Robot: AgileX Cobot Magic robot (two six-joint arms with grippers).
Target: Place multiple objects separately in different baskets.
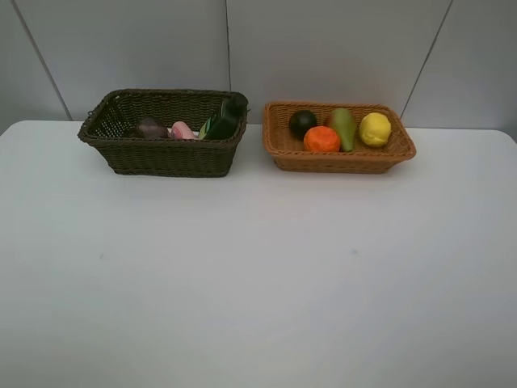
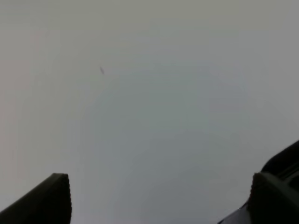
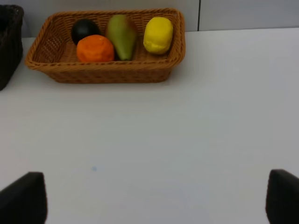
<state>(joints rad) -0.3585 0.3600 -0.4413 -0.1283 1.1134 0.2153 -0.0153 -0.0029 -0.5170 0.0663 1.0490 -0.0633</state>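
Fruit fill the orange-tan basket [image 1: 283, 158], far right; vegetables lie in the dark basket [image 1: 161, 158], far left. Both hands, left hand [image 2: 159, 198] and right hand [image 3: 156, 198], spread wide, empty, above the white surface [image 1: 258, 283].

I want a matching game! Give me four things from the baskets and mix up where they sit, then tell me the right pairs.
Things:
1. lemon
2. orange
3. dark green vegetable
4. dark green round fruit

Places:
A. leaning in the right end of the dark basket
B. right end of the orange-tan basket
C. back left of the orange-tan basket
D. front of the orange-tan basket, just left of the pear

Pairs: 1-B, 2-D, 3-A, 4-C
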